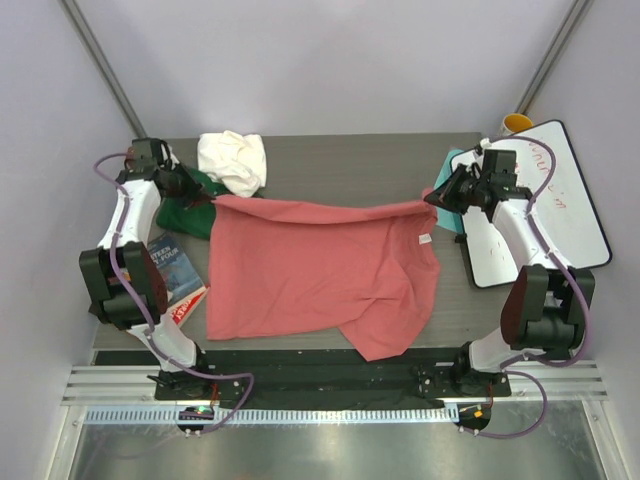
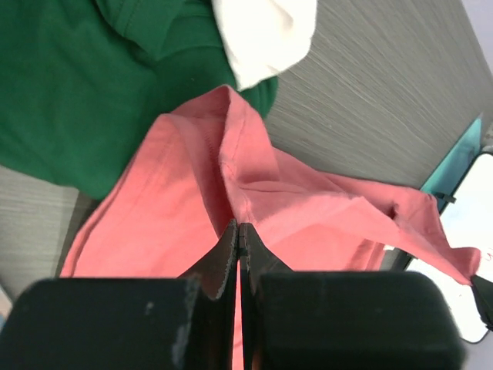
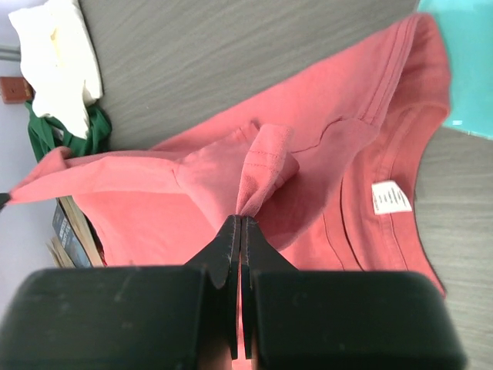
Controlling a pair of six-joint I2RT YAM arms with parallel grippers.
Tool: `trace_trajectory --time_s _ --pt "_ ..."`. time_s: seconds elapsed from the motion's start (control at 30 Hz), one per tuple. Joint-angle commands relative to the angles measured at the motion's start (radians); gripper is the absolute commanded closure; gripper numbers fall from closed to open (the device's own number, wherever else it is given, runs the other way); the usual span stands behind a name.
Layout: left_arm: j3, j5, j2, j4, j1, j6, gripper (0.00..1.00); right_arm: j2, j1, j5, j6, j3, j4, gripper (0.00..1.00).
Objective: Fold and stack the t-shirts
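Both pairs of fingers are clamped on the salmon-pink t-shirt (image 1: 310, 270), with no gap showing between them. At the far left of the desk (image 1: 350, 160), the left fingers (image 2: 223, 258) pinch a bunched part of the shirt's far edge. At the far right, the right fingers (image 3: 223, 254) pinch a hemmed fold near the white neck label (image 3: 391, 197). That edge stretches taut between them, while the rest of the shirt lies rumpled across the middle of the desk. A dark green t-shirt (image 1: 185, 215) and a cream-white t-shirt (image 1: 232, 160) sit crumpled at the far left. The step appears to be a first fold. Next, both arms would likely need to release the held edge at the far side.
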State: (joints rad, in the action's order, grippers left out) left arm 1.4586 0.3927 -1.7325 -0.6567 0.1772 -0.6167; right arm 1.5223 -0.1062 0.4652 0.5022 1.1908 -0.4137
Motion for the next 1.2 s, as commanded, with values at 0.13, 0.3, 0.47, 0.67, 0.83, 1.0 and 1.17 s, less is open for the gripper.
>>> trace_trajectory --time_s 0.13,0.3,0.47,0.67,0.83,1.0,1.17 --pt "-0.043 -0.059 0.2 -0.099 -0.045 0.002 1.0 -0.071 0.007 -0.014 -0.014 -0.091 -0.005 0.99" --pt "-0.268 -0.104 0.283 -0.028 -0.062 -0.119 1.0 -0.08 0.007 -0.034 -0.007 -0.126 -0.007 0.99" --pt "-0.331 -0.172 0.251 0.032 -0.062 -0.221 1.0 -0.065 0.014 -0.036 0.007 -0.126 -0.007 0.99" --pt "-0.19 -0.296 0.14 -0.102 -0.062 -0.225 1.0 -0.08 0.02 -0.033 0.013 -0.134 -0.007 0.99" --pt "-0.121 -0.368 0.085 -0.167 -0.062 -0.242 1.0 -0.09 0.025 -0.022 0.01 -0.172 -0.014 0.99" --pt "-0.09 -0.384 0.062 -0.245 -0.062 -0.226 1.0 -0.102 0.025 -0.034 -0.008 -0.211 -0.026 0.99" --pt "-0.136 -0.38 0.109 -0.268 -0.062 -0.19 1.0 -0.106 0.025 -0.04 -0.013 -0.227 -0.033 0.99"
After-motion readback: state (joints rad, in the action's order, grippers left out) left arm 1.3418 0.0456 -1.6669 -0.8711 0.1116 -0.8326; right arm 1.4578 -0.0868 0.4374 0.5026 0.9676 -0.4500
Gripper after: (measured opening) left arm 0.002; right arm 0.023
